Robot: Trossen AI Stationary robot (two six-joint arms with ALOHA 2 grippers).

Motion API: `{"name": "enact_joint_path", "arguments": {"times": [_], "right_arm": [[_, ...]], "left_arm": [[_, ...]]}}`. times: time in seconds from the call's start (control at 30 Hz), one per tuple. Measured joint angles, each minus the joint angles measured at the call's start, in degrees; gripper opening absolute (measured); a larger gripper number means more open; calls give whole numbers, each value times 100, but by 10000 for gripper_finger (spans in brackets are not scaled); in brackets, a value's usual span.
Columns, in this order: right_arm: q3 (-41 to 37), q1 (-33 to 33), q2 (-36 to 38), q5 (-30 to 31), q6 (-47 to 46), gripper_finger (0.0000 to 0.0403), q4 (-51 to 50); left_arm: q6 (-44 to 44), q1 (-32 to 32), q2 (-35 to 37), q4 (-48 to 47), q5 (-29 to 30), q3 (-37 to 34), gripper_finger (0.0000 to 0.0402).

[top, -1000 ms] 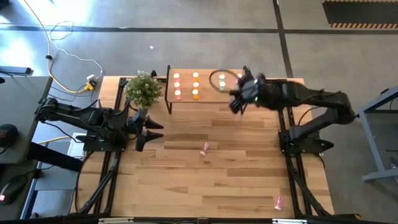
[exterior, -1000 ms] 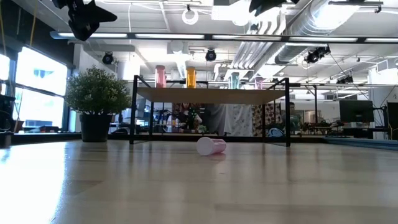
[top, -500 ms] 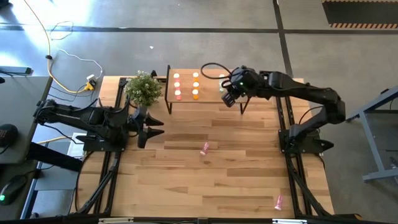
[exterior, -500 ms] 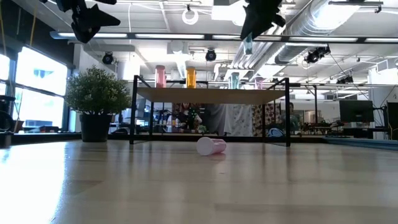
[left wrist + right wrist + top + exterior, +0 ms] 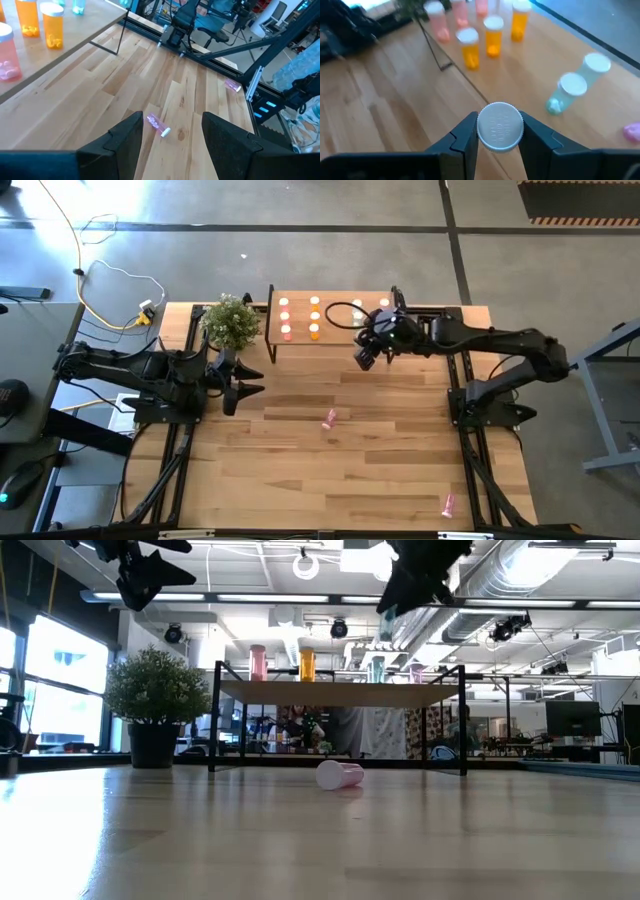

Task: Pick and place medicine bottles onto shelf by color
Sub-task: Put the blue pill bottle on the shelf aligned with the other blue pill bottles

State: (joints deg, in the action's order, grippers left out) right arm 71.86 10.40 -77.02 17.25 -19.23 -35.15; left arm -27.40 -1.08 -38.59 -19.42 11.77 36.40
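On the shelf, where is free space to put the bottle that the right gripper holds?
The right gripper grips a bottle. The shelf is crowded at its left end with pink and orange bottles. Bare wood lies between the orange bottles and the green bottles, toward the front edge.

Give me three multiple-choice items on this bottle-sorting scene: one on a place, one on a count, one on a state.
1. Where does the pink bottle nearest the table's middle lie?
A. On the shelf
B. On its side on the table, in front of the shelf
C. In the plant pot

2. How many orange bottles stand on the shelf in the right wrist view?
A. Three
B. One
C. Six

3. What state is the right gripper in?
A. Open and empty
B. Hidden from every view
C. Shut on a white-capped bottle

Answers:
1 B: the high and low views show it lying on the planks, short of the shelf.
2 A: three orange bottles stand together there.
3 C: its fingers press both sides of the white-capped bottle, held above the shelf's front edge.
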Motion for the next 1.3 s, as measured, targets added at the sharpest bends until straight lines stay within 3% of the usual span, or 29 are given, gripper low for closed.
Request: {"name": "enact_joint_path", "arguments": {"times": [0.37, 1.3], "right_arm": [[-522, 392, -12, -164, 347, 106, 378], [-528, 837, -668, -463, 705, 106, 895]], "left_arm": [[-2, 0, 2, 0, 0, 0, 195], [0, 0, 0, -4, 192, 0, 195]]}}
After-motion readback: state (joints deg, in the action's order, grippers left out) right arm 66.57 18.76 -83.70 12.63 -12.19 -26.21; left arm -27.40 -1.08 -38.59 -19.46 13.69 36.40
